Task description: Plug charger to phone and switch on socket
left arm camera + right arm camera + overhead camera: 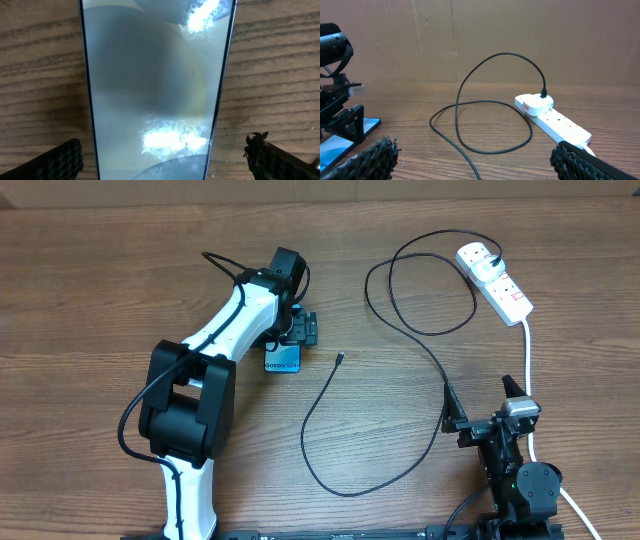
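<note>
The phone (283, 361) lies flat on the wooden table, its far end hidden under my left gripper (295, 335). In the left wrist view the phone's pale screen (155, 75) fills the frame between the open fingers (60, 160), which stand apart from its edges. The charger's black cable (420, 330) loops from the white socket (497, 280) across the table to its free tip (341, 358), just right of the phone. My right gripper (482, 402) is open near the front right, nothing in it. From its wrist I see the socket (555, 120) and cable loop (495, 127).
The socket's thick white lead (528, 360) runs down past the right arm. The left arm (215, 330) stretches over the table's left half. A brown cardboard wall (495, 35) stands behind the table.
</note>
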`<action>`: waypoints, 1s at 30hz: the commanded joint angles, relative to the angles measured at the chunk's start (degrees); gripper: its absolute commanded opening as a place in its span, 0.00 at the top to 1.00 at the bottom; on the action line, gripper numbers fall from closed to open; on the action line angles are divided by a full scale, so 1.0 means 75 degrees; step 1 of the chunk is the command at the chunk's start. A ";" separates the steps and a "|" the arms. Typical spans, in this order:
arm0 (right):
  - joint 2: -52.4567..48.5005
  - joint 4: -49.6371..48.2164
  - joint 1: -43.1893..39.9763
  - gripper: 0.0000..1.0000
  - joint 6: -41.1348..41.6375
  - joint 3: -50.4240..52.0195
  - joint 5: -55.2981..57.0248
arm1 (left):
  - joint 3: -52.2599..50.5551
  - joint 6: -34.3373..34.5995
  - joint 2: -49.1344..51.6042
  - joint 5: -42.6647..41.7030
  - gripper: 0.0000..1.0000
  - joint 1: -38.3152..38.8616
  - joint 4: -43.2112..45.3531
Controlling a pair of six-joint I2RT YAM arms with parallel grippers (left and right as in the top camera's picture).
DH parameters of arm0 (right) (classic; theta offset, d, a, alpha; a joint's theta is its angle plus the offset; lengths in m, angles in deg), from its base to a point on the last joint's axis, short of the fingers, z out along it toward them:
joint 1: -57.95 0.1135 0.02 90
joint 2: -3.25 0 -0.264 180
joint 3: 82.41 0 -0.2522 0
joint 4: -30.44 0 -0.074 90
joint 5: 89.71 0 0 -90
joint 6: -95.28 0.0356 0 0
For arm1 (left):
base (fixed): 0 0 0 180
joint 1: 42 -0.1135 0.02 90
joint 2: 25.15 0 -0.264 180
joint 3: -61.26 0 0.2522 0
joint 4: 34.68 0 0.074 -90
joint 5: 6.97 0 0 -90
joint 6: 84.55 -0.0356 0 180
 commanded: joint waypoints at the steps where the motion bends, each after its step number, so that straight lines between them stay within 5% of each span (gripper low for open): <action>1: 0.0085 -0.0058 0.0041 0.00 0.0029 0.0076 0.0047 | -0.0064 -0.0125 0.0052 -0.0015 0.00 -0.0079 0.0169; 30: 0.0085 -0.0058 0.0041 0.00 0.0029 0.0076 0.0047 | -0.0064 -0.0519 0.0495 0.0376 0.00 -0.0189 0.0895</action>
